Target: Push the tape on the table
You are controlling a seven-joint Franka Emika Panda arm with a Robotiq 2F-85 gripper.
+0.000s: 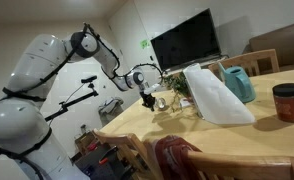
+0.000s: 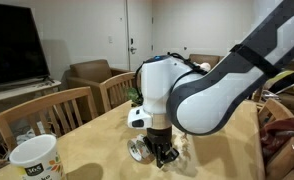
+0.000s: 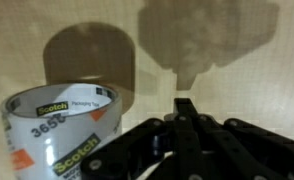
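While the gripper (image 3: 185, 118) sits pinched together, the light, rigid tape (image 3: 57, 140) at lower left should roll if nudged low.

- Desk (image 3: 237, 90): pale wood, smooth, with a faint satin sheen.
- Tape (image 3: 62, 135): clear glossy plastic film on a printed core.
- End effector (image 3: 184, 108): matt black, plastic-looking.
- Arm (image 1: 32, 70): glossy white shells.
- Chair (image 2: 47, 110): varnished wood.

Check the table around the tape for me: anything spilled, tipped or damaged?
Nothing stands out. The tape roll sits on its curved side, intact, on the table, just beside the gripper; no spill shows nearby.
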